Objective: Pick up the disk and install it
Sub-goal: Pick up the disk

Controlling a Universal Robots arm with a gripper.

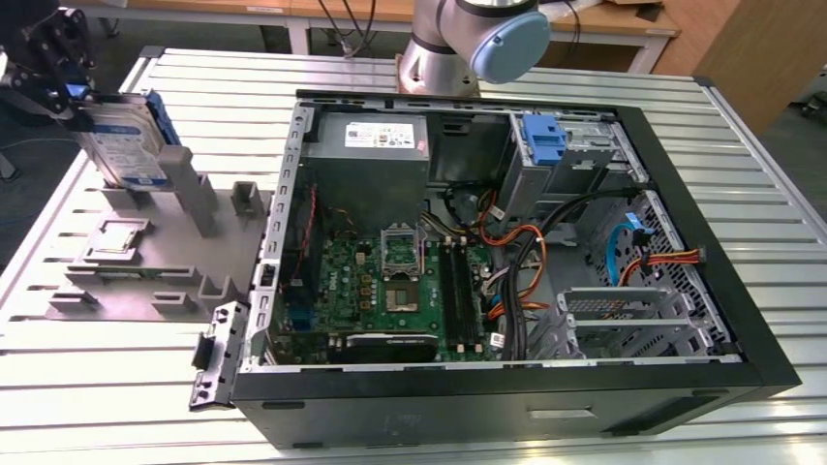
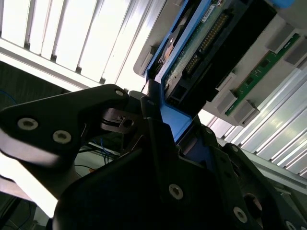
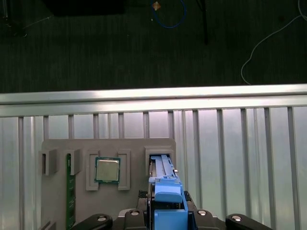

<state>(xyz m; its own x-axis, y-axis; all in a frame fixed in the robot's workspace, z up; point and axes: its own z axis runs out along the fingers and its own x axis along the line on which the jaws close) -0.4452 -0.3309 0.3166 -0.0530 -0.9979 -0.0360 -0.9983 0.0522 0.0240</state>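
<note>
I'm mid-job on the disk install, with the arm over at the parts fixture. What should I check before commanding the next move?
1. Grip: the gripper is closed on the silver-grey disk with blue plastic rails, with a rail between its fingers: ok.
2. Disk upright in the exterior view: ok.
3. Disk lifted clear of the grey plastic fixture: cannot tell.
4. Black computer case open on top: ok.
5. Destination bay free: cannot tell; a blue plastic bracket sits in the upper bay.
</note>
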